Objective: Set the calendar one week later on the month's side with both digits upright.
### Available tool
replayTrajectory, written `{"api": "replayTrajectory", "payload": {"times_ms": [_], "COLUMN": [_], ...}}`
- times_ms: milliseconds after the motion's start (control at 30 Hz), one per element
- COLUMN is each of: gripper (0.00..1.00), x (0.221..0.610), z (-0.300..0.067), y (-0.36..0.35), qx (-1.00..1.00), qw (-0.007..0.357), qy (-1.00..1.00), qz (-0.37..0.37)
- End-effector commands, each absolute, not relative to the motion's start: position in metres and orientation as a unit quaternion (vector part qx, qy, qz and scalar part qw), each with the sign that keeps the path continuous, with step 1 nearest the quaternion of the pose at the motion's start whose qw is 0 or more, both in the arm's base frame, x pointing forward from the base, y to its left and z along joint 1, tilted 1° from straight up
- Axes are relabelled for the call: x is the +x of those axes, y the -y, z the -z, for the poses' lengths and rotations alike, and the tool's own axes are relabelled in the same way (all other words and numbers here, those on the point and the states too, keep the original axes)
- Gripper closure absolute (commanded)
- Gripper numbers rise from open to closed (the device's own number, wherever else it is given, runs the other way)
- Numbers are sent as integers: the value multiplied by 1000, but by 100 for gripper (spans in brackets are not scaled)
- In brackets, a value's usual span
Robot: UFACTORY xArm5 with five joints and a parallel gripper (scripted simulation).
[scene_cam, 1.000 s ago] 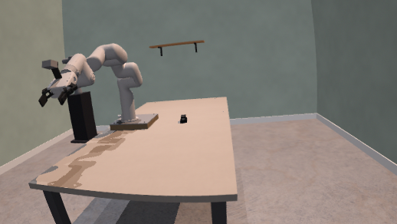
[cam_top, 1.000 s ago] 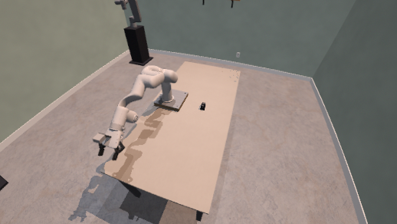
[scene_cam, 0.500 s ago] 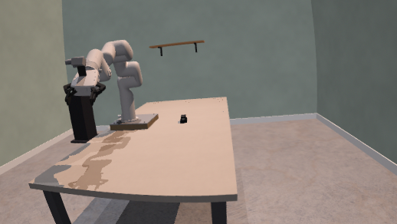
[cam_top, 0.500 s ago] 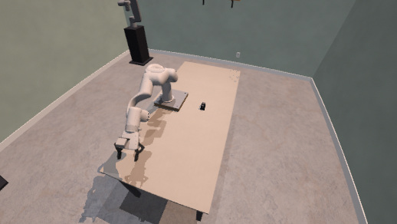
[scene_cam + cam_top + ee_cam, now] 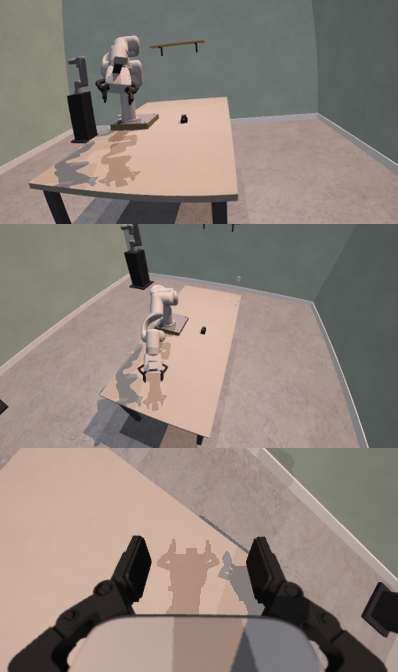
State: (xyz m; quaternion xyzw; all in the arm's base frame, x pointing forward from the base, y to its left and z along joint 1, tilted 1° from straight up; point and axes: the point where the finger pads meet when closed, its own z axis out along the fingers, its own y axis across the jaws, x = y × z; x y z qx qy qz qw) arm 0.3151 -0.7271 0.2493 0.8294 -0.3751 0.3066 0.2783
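Note:
The calendar [image 5: 203, 330] [image 5: 184, 121] is a small dark block on the table, to the right of the arm's base; it is too small to read its digits or tell the cubes from the tray. My gripper [image 5: 153, 375] [image 5: 117, 92] [image 5: 198, 549] is open and empty. It hangs above the table's left front part, far from the calendar. The wrist view shows only bare table top, the gripper's shadow and the table edge between the fingers; the calendar is not in that view.
The arm's base plate [image 5: 180, 328] [image 5: 146, 122] sits on the long tan table [image 5: 207, 377] [image 5: 184, 161]. A black pedestal [image 5: 137, 269] [image 5: 81, 116] with another arm stands on the floor beyond the table's far left. A wall shelf [image 5: 177, 44] hangs behind.

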Motion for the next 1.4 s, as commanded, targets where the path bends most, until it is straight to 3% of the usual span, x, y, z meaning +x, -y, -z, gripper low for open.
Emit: {"api": "replayTrajectory", "payload": {"times_ms": [0,333,367,767,800,1367], "gripper": [0,0,0,0,0,0], "x": [367,412,433,476,491,526], "z": [-245,-237,-233,-222,-217,-196], "y": [675,623,596,521,488,348], "qx": [870,902,916,944,953,961], "qw": [261,244,234,211,201,159], "qy": [304,233,194,92,47,-144], "qz": [-289,-270,-260,-235,-223,-177]}}
